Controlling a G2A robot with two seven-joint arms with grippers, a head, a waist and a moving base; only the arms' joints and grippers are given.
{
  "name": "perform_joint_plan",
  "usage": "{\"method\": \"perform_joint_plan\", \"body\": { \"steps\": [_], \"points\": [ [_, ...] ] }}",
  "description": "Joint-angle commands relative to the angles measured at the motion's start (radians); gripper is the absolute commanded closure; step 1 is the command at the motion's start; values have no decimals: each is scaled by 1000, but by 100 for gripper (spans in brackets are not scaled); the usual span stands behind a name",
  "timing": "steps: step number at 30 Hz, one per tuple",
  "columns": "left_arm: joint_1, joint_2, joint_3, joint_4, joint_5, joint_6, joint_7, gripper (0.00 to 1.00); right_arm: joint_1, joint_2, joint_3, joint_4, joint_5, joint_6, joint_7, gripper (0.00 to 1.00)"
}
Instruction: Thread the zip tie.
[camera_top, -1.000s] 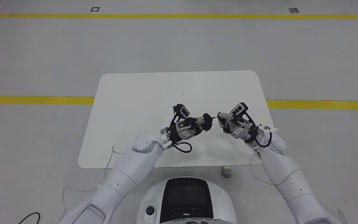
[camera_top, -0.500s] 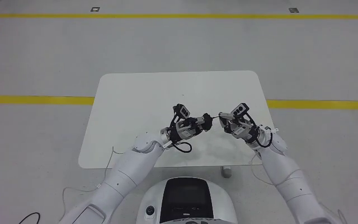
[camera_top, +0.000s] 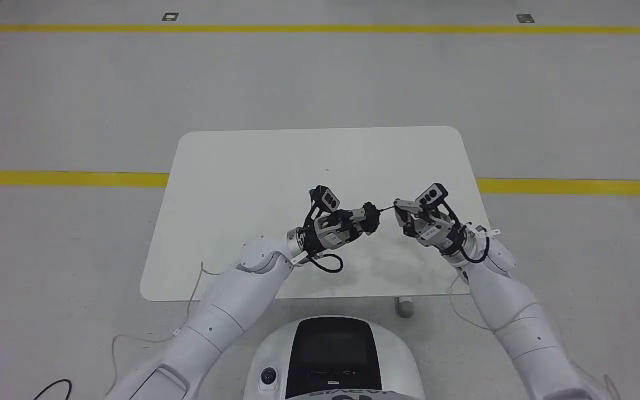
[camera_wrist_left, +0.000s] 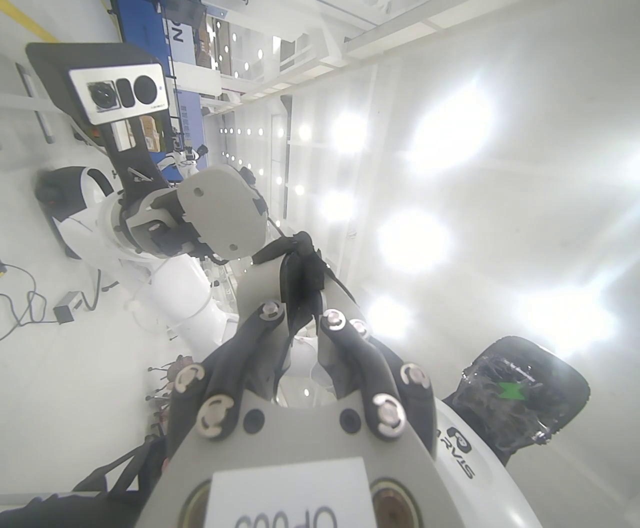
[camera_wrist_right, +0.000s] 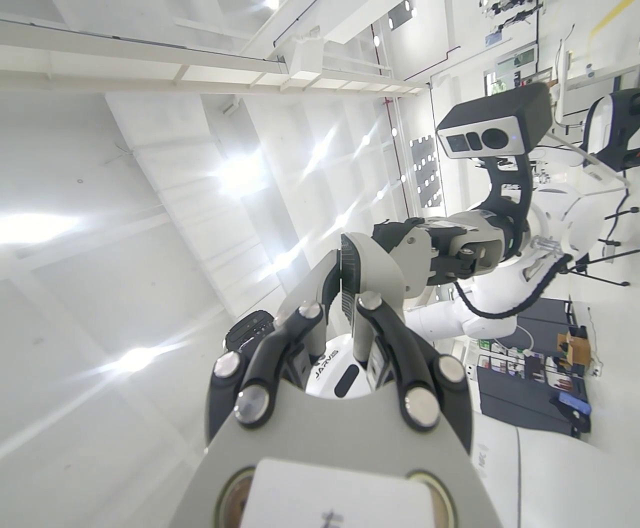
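Both arms are held up over the white table (camera_top: 250, 180), tips facing each other. A thin black zip tie (camera_top: 385, 208) spans the short gap between them. My left gripper (camera_top: 370, 217) is shut on the bunched end of the zip tie (camera_wrist_left: 300, 255), which sticks out past its fingertips (camera_wrist_left: 327, 287). My right gripper (camera_top: 402, 208) is shut on the tie's other, thin end. In the right wrist view the right gripper (camera_wrist_right: 345, 272) has its fingers pressed together, and the tie itself is hidden between the pads there.
The tabletop below the grippers is bare. Grey floor with yellow lines (camera_top: 80, 178) surrounds the table. Each wrist view shows the other arm's wrist camera (camera_wrist_left: 120, 92) (camera_wrist_right: 492, 132) close by.
The right gripper has edged slightly away from the left one, drawing the tie a little straighter. The left gripper has stayed in place.
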Motion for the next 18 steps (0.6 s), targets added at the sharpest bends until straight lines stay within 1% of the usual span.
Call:
{"method": "perform_joint_plan", "body": {
  "steps": [1,18],
  "points": [
    [0,0,0,0,0,0,0,100,0,0,2,0,0,0,0,100],
    [0,0,0,0,0,0,0,100,-4,-1,20,3,-6,-2,-4,100]
  ]
}}
